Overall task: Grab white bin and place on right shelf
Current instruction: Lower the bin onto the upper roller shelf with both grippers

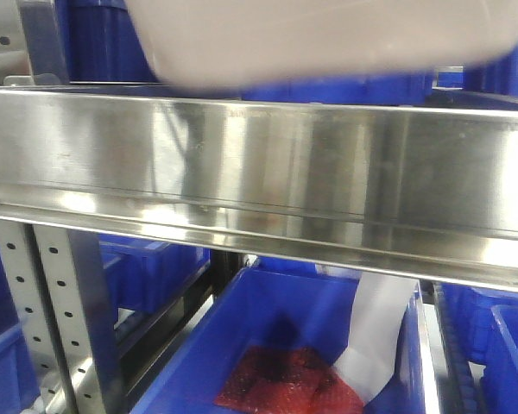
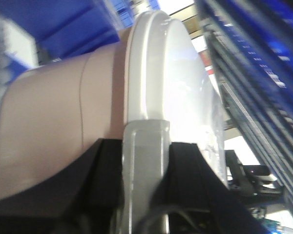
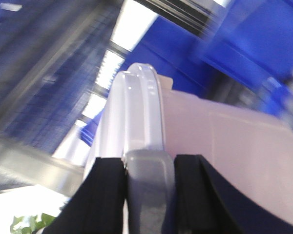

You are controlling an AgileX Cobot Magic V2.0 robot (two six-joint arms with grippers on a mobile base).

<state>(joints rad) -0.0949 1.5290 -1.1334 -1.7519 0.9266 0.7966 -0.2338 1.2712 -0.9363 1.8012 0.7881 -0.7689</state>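
The white bin (image 1: 328, 39) hangs at the top of the front view, its pinkish underside just above the steel front rail of the right shelf (image 1: 259, 164). In the left wrist view the bin's pink wall (image 2: 53, 126) and glossy lid (image 2: 180, 83) fill much of the frame. My left gripper (image 2: 145, 165) is shut on the bin's rim. In the right wrist view the white bin (image 3: 224, 146) shows again, and my right gripper (image 3: 150, 190) is shut on its rim at the other side. Neither gripper shows in the front view.
Blue plastic bins (image 1: 293, 345) sit on the level below the rail, one holding a red packet (image 1: 285, 384) and a white bag (image 1: 375, 336). More blue bins (image 1: 104, 43) stand behind the white bin. A perforated steel upright (image 1: 60, 319) rises at lower left.
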